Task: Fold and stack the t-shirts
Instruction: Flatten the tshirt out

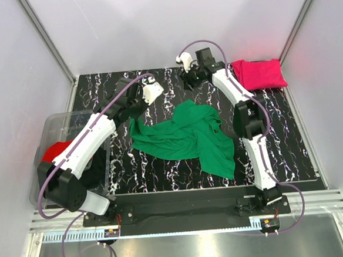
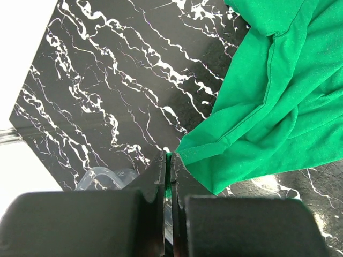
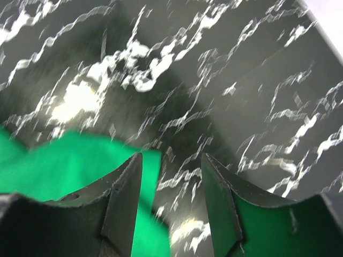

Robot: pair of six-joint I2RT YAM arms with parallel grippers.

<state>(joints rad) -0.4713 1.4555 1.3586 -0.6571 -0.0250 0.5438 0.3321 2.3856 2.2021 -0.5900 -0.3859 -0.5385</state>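
Note:
A bright green t-shirt (image 1: 187, 136) lies crumpled and partly spread in the middle of the black marbled table (image 1: 162, 170). My left gripper (image 1: 134, 114) is shut on its left corner; in the left wrist view a thin strip of green cloth (image 2: 268, 107) is pinched between the closed fingers (image 2: 169, 160). My right gripper (image 1: 187, 81) hovers open above the table just beyond the shirt's far edge. In the blurred right wrist view its jaws (image 3: 171, 166) hold nothing, and the green t-shirt (image 3: 64, 160) lies below and to the left. A magenta-pink t-shirt (image 1: 259, 73) lies folded at the back right.
A clear plastic bin (image 1: 50, 126) stands off the table's left edge with a red t-shirt (image 1: 56, 151) inside, partly hidden by my left arm. White walls close in the back and sides. A metal rail (image 1: 183, 213) runs along the near edge.

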